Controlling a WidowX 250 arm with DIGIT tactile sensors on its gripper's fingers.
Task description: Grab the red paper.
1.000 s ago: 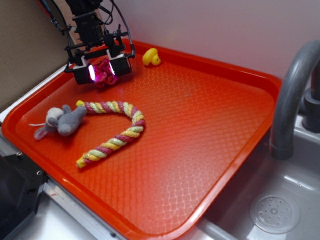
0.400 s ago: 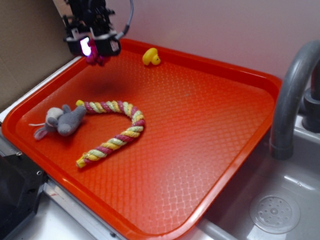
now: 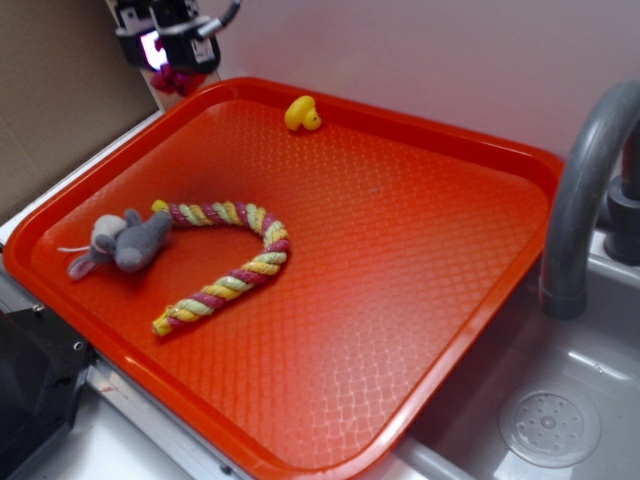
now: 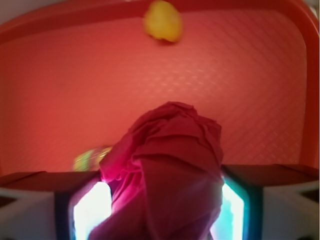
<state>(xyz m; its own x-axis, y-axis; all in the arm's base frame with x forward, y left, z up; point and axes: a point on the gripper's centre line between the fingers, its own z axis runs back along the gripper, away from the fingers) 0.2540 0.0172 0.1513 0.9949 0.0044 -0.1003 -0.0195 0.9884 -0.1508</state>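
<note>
The red paper (image 4: 167,170), a crumpled, shiny crimson wad, is sitting clenched in the hand (image 3: 172,62), hanging above the tray (image 3: 420,250) at its far left corner. The wrist view is showing its ruffled folds filling the gap; the exterior view is showing only a sliver. A second ago it was lying on the tray.

We see our gripper (image 3: 168,62) at the top left of the exterior view as a black, boxy assembly with a thin grey cable curving off its right side. Its two fingers (image 4: 87,210) carry pads that glow white with a teal edge (pinkish-white from outside), set in dark frames.
</note>
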